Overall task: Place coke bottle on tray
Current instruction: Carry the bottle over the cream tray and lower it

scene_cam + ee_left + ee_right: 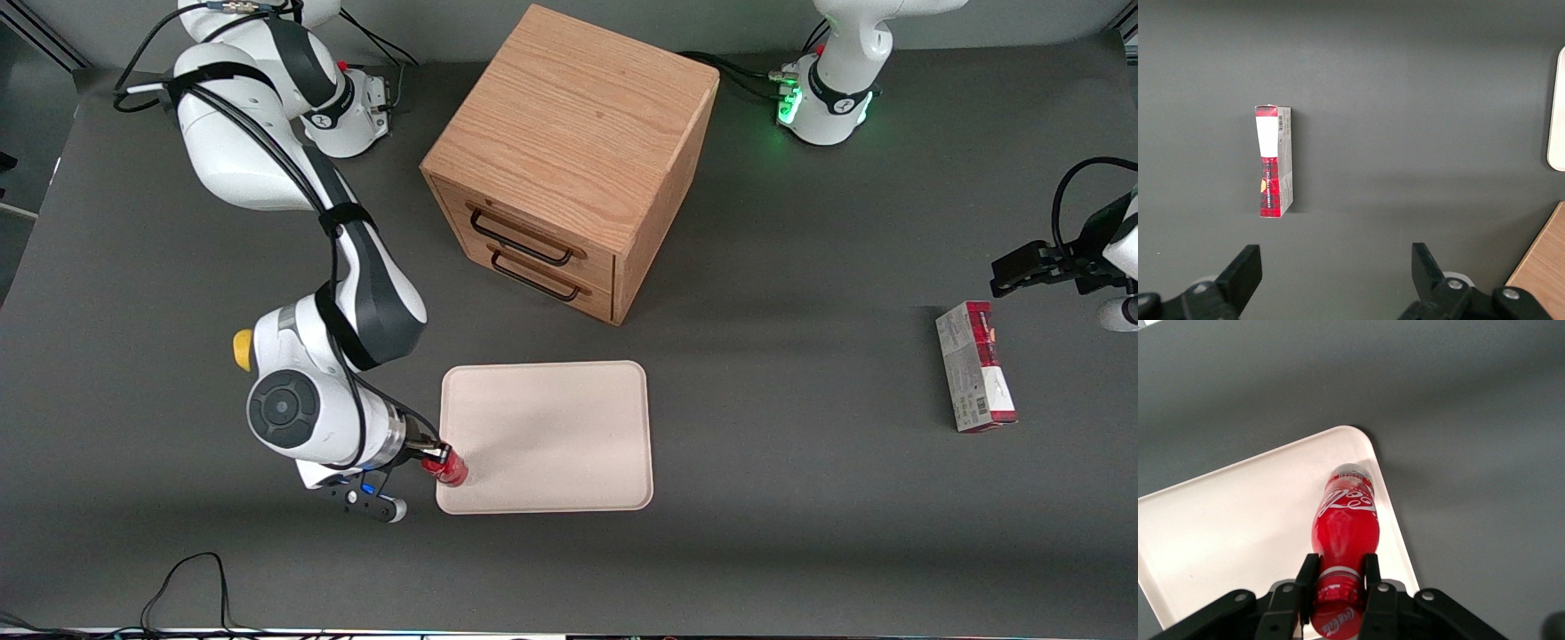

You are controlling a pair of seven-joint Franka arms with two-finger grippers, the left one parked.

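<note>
The coke bottle (pixel 447 468) (pixel 1345 523) is a small glossy red bottle with white lettering. My right gripper (pixel 434 456) (pixel 1339 572) is shut on its neck just below the red cap, and the bottle's base points down at the tray. The cream tray (pixel 551 418) (pixel 1225 527) lies flat on the table, nearer to the front camera than the wooden cabinet. The bottle stands over the tray's corner that is nearest the front camera, at the working arm's end. Whether its base touches the tray surface I cannot tell.
A wooden cabinet (pixel 569 151) with two drawers stands farther from the front camera than the tray. A red-and-grey carton (pixel 974 378) (pixel 1274 162) lies toward the parked arm's end of the table. A black cable (pixel 191 578) loops at the table's front edge.
</note>
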